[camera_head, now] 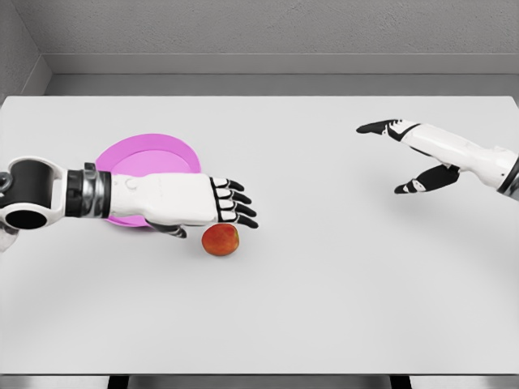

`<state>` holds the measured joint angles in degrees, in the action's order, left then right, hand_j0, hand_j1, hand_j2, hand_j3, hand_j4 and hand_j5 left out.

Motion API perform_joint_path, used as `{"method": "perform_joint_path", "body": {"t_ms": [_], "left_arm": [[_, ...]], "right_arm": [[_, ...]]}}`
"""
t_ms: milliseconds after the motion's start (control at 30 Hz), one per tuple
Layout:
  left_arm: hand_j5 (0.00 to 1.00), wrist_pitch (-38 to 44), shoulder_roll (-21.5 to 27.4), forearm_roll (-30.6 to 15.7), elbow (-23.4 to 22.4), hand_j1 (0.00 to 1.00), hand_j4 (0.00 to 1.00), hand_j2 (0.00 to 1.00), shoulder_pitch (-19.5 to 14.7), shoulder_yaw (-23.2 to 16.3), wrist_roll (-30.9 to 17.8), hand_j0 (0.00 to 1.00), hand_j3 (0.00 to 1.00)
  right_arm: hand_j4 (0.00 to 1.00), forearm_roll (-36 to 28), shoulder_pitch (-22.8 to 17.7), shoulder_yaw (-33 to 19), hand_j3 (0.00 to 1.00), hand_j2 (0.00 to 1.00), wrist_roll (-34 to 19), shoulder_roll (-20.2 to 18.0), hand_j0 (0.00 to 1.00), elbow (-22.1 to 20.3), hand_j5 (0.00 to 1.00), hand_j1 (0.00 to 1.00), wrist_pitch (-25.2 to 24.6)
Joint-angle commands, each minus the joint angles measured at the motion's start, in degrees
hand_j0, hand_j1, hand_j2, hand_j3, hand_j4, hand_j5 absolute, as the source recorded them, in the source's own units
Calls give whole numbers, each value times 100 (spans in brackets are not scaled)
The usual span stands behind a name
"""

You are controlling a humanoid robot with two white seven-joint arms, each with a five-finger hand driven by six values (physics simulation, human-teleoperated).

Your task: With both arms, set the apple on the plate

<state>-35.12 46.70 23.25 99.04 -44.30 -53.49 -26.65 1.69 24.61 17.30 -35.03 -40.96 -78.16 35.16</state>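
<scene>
- The left arm comes in from the left edge, its dark cylindrical joints giving way to a white forearm that lies across the near part of the plate.
- The plate (150, 154) is pink-violet and round, flat on the white table (324, 308), left of the middle; its lower right part is hidden behind the left hand.
- The left hand (174, 199) reaches out level, back upward, its dark-tipped fingers (235, 203) stretched forward and loosely spread, grasping nothing.
- The apple (220, 240) is red-orange and sits on the table just beside and below those fingertips, off the plate, near its right rim; whether the thumb under the palm touches it cannot be told.
- The middle of the table separates the two hands, well apart.
- The right hand (413, 154) hovers at the right side, fingers extended toward the left and thumb dropped below, released and holding nothing.
- No brand, label or writing can be read on anything.
</scene>
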Motion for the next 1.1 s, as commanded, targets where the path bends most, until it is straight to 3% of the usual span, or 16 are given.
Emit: {"method": "perform_joint_path", "body": {"t_ms": [0, 333, 400, 767, 1067], "left_arm": [[100, 12, 15, 92, -34, 100, 100, 100, 0, -39, -7, 100, 100], [100, 12, -126, 417, -210, 100, 100, 100, 35, -39, -7, 100, 100], [100, 12, -293, 663, -219, 100, 100, 100, 35, -39, -7, 100, 100], [100, 12, -284, 742, -350, 100, 100, 100, 53, -48, 19, 100, 100], [100, 12, -416, 1155, -737, 100, 100, 100, 53, -48, 19, 100, 100]], "right_arm": [[100, -46, 9, 1, 100, 100, 3, -8, 100, 2, 100, 100, -16], [100, -46, -9, 1, 100, 100, 3, 0, 100, 2, 100, 100, -16], [100, -46, -9, 1, 100, 100, 3, 0, 100, 2, 100, 100, -16], [100, -55, -44, 1, 100, 100, 3, -8, 100, 2, 100, 100, -16], [100, -64, -44, -7, 100, 100, 3, -131, 100, 2, 100, 100, -16]]}}
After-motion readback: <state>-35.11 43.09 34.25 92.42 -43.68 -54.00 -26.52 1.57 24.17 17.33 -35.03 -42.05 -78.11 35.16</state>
